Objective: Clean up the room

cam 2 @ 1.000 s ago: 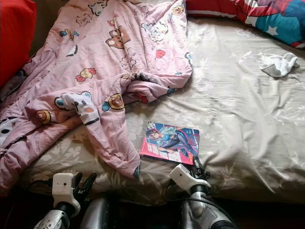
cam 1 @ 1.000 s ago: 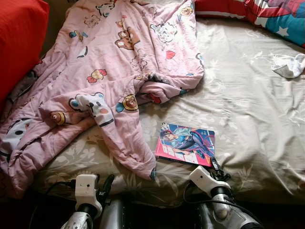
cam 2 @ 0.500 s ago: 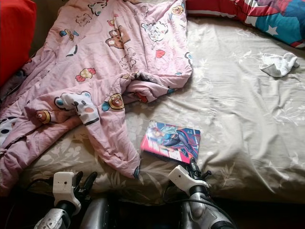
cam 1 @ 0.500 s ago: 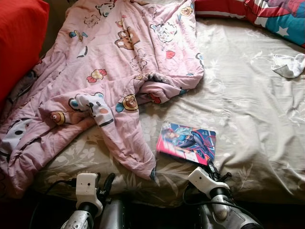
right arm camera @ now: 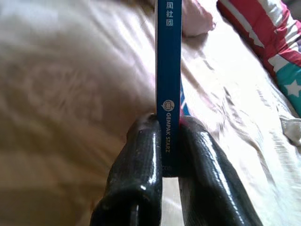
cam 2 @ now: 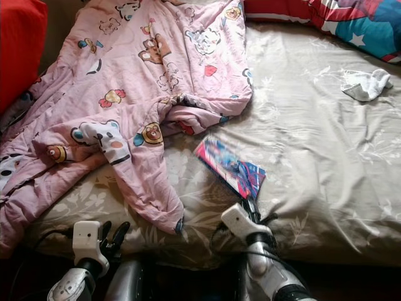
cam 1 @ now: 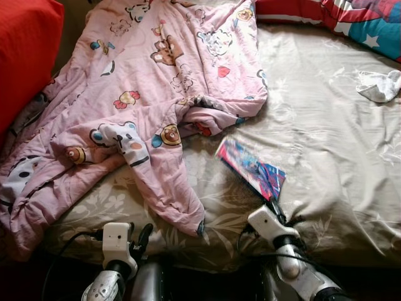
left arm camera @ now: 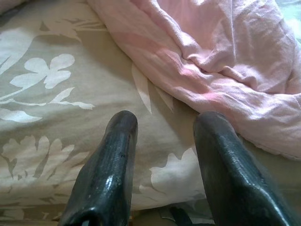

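right gripper [right arm camera: 165,141] pinching comic book [cam 1: 252,168] by its spine, tilted up off bed sheet [cam 1: 326,144] | pink blanket [cam 1: 144,94] just beside book, hem near left gripper [left arm camera: 164,141], fingers spread | white sock [cam 1: 382,86] well apart from book, near striped pillow [cam 1: 351,19]

Beige floral bed [cam 1: 338,157] bears pink blanket [cam 1: 144,94], white sock [cam 1: 382,86].

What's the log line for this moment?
right gripper: shut on comic book, tilted up on edge above bed | left gripper: open, idle near pink blanket | sock: on bed
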You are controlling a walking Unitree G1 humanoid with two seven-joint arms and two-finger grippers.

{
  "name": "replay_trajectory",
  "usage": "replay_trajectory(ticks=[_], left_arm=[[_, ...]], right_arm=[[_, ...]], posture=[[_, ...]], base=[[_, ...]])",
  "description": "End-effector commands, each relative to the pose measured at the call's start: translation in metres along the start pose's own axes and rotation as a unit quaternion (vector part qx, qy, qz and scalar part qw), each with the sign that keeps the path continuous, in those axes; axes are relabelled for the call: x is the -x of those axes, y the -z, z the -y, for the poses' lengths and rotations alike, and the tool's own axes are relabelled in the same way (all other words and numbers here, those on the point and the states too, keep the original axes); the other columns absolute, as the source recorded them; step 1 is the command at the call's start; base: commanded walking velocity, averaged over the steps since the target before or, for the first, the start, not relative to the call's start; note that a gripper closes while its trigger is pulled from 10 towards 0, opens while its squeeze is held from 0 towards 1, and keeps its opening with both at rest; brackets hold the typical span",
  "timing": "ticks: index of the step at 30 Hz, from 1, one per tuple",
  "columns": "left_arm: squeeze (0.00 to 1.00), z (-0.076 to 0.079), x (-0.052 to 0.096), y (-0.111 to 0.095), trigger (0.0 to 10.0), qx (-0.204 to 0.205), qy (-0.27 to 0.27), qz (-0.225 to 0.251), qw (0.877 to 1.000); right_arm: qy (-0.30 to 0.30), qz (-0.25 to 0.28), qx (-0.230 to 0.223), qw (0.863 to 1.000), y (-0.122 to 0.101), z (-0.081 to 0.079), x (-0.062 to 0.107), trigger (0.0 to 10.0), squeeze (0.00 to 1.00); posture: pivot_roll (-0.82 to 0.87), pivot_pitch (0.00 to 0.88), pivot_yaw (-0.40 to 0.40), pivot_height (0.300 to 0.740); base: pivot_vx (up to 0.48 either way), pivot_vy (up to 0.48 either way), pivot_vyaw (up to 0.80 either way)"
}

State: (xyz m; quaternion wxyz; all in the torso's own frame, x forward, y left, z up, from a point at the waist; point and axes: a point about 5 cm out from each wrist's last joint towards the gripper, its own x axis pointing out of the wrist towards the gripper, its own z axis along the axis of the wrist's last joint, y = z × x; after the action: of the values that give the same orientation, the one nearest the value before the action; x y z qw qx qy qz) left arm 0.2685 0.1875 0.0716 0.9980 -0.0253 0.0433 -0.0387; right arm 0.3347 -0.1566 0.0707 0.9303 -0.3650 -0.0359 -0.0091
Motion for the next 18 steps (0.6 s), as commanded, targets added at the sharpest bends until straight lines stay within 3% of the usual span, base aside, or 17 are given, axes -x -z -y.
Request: replay_trajectory(ticks=[1,5,6,8,9,10,11,18], left_arm=[[0.00,-0.004,0.004,0.010,10.0,-0.004,-0.008,-0.019,1.000],[0.00,-0.003,-0.001,0.009,10.0,-0.002,-0.009,-0.013,1.000],[0.00,-0.002,-0.004,0.009,10.0,-0.001,-0.009,-0.011,1.000],[0.00,-0.001,-0.005,0.008,10.0,-0.002,-0.009,-0.008,1.000],[0.00,0.000,-0.007,0.007,10.0,-0.002,-0.009,-0.005,1.000],[0.00,0.001,-0.008,0.007,10.0,-0.002,-0.009,-0.005,1.000],[0.00,0.001,-0.008,0.007,10.0,-0.002,-0.009,-0.004,1.000],[0.00,0.002,-0.012,0.007,10.0,0.000,-0.009,0.002,1.000]], right_arm=[[0.000,0.012,-0.046,0.999,-0.003,-0.003,0.005,0.0,0.00],[0.021,-0.013,-0.195,0.981,0.001,0.000,0.016,0.0,0.00],[0.028,-0.037,-0.289,0.956,0.005,-0.002,0.024,0.0,0.00],[0.031,-0.045,-0.324,0.945,0.008,-0.003,0.029,0.0,0.00],[0.032,-0.047,-0.334,0.941,0.010,-0.004,0.034,6.7,0.00],[0.032,-0.048,-0.336,0.940,0.011,-0.004,0.035,6.7,0.00],[0.032,-0.047,-0.335,0.941,0.012,-0.004,0.036,10.0,0.00],[0.013,-0.032,-0.359,0.933,0.009,0.000,0.038,10.0,0.00]], posture=[[0.01,0.297,0.049,0.575],[-0.01,0.277,0.039,0.575],[-0.01,0.268,0.036,0.575],[-0.01,0.262,0.034,0.575],[-0.01,0.256,0.032,0.575],[-0.02,0.255,0.032,0.575],[-0.02,0.252,0.031,0.575],[-0.02,0.241,0.027,0.585]], base=[[0.000,0.000,0.00],[0.000,0.000,0.00],[0.000,0.000,0.00],[0.000,0.000,0.00],[0.000,0.000,0.00],[0.000,0.000,0.00],[0.000,0.000,0.00],[0.000,0.000,0.00]])
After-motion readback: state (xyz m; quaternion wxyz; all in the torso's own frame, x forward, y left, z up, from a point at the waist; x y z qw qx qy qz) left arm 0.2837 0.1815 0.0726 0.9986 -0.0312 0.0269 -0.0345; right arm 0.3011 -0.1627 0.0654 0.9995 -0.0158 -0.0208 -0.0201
